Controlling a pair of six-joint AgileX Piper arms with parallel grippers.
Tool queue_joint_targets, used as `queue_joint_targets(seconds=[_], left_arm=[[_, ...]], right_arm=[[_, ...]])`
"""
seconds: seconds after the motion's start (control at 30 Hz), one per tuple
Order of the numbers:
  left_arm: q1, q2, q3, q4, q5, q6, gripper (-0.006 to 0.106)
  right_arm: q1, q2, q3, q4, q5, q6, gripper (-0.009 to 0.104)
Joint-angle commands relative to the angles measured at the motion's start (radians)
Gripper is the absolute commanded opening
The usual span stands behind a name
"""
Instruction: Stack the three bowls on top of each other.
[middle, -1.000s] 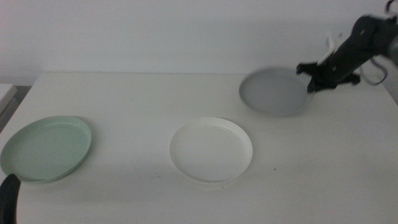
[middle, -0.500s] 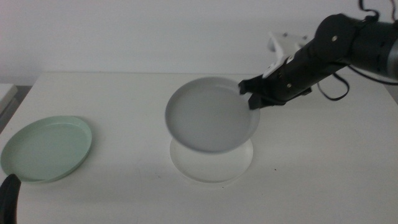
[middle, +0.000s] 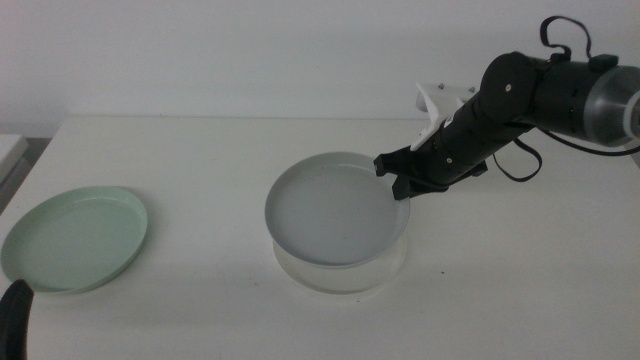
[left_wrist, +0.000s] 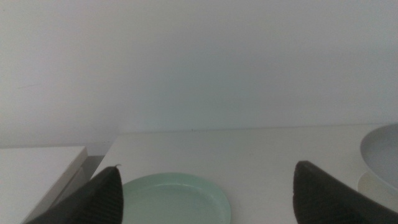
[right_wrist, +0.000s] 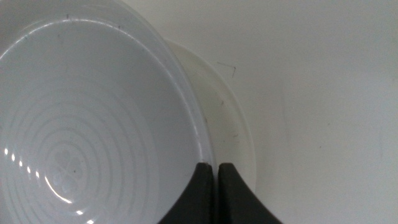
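The grey bowl (middle: 335, 208) hangs just above the white bowl (middle: 340, 274) at the table's middle, covering most of it. My right gripper (middle: 402, 181) is shut on the grey bowl's right rim. In the right wrist view its jaws pinch the grey bowl (right_wrist: 87, 124) at the rim, and the white bowl (right_wrist: 239, 134) shows as a crescent beneath. The mint green bowl (middle: 75, 238) lies flat at the table's left; it also appears as the green bowl (left_wrist: 177, 198) in the left wrist view. My left gripper (middle: 14, 318) waits open at the bottom left corner, holding nothing.
The white table (middle: 200, 150) runs to a pale wall behind. A lower white surface (left_wrist: 37, 171) sits beyond the table's left edge. A white piece (middle: 440, 100) stands behind the right arm.
The right gripper carried the grey bowl from the table's back right over to the white bowl, then lowered it closer. The left gripper and green bowl stayed still.
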Motion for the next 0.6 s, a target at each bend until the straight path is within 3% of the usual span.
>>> queue_joint_targets(seconds=[0.0,0.27,0.37,0.57], left_arm=[[-0.007,-0.004,0.000,-0.006,-0.006,0.000,0.094],[-0.007,-0.004,0.000,-0.006,-0.006,0.000,0.094],[-0.007,-0.004,0.000,-0.006,-0.006,0.000,0.094],[-0.007,-0.004,0.000,-0.006,-0.006,0.000,0.094]], right_arm=[[0.002,0.013,0.003,0.002,-0.005,-0.010,-0.002],[0.002,0.040,0.003,-0.003,-0.014,-0.010,0.000],[0.002,0.040,0.003,-0.003,-0.016,-0.021,0.015],[0.002,0.009,0.001,-0.003,0.013,-0.038,0.064]])
